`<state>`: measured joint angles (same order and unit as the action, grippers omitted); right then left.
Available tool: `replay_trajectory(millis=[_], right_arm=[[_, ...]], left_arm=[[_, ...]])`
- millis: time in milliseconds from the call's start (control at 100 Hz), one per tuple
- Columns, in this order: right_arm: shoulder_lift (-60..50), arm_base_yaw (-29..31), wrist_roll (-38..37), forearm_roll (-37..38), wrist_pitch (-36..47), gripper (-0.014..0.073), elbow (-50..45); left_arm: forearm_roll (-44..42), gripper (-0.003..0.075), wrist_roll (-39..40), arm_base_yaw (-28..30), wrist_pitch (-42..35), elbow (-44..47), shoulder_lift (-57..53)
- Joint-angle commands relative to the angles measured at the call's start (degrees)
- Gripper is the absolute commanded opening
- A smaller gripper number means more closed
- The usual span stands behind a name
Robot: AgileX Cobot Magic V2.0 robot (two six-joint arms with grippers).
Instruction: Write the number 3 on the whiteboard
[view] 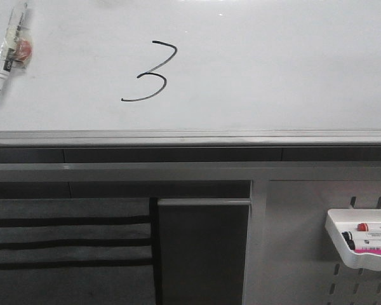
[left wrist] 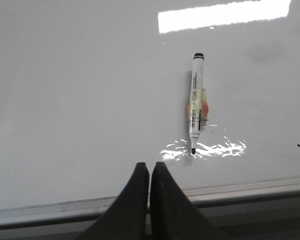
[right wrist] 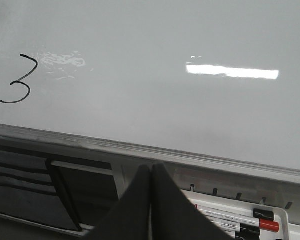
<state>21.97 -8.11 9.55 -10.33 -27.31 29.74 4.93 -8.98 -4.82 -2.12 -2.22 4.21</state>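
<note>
the number 3 (view: 151, 71) is drawn on the whiteboard (view: 273, 70), left of centre, so the writing looks done imo. the marker (left wrist: 197, 102) lies uncapped on the board ahead of the left gripper (left wrist: 149, 170) and a bit to one side, long axis pointing back at it, tip nearest. left arm is far closer; both left and right gripper (right wrist: 150, 172) have fingers pressed together, holding nothing.

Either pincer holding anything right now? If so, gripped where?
Nothing held. The left pincer and the right pincer are both shut on nothing. The marker lies loose on the whiteboard, left of the number 3.
</note>
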Motion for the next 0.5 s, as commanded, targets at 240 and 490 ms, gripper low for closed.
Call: replay_trajectory(millis=[240,490], right_arm=[[0.3,0.2,0.6,0.4,3.8,-0.0069,1.4],[0.3,0.2,0.6,0.4,3.8,-0.0069,1.4]], left_arm=[[1.6,-0.002,0.4,0.3,-7.0,2.9,-6.1],[1.6,-0.002,0.4,0.2,-7.0,2.9,-6.1]])
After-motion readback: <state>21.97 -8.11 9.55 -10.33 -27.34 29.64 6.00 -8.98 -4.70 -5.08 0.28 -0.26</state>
